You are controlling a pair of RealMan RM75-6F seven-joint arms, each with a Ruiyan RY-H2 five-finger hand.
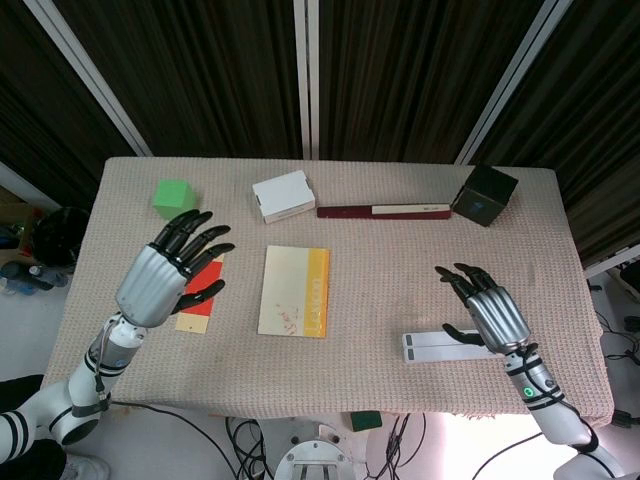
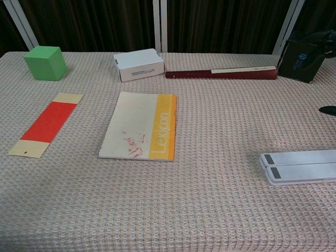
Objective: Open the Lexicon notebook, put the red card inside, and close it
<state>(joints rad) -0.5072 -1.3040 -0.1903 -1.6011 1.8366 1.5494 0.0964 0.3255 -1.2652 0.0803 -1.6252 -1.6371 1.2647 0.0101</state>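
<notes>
So, desk (image 2: 220, 210): my beige woven surface, carrying everything.
Lexicon notebook (image 2: 139, 126): closed, flat at the centre, yellow band along its right edge.
Left hand (image 1: 165, 270): mine, fingers spread, holding nothing, above the red card in the head view.
Right hand (image 1: 490, 310): mine, fingers apart, holding nothing, beside the white strips (image 2: 299, 167).
Red card (image 2: 47, 123): flat on the desk, left of the notebook, apart from it.
White box (image 2: 139, 64): behind the notebook.
Green cube (image 2: 45, 63): far left corner.
</notes>
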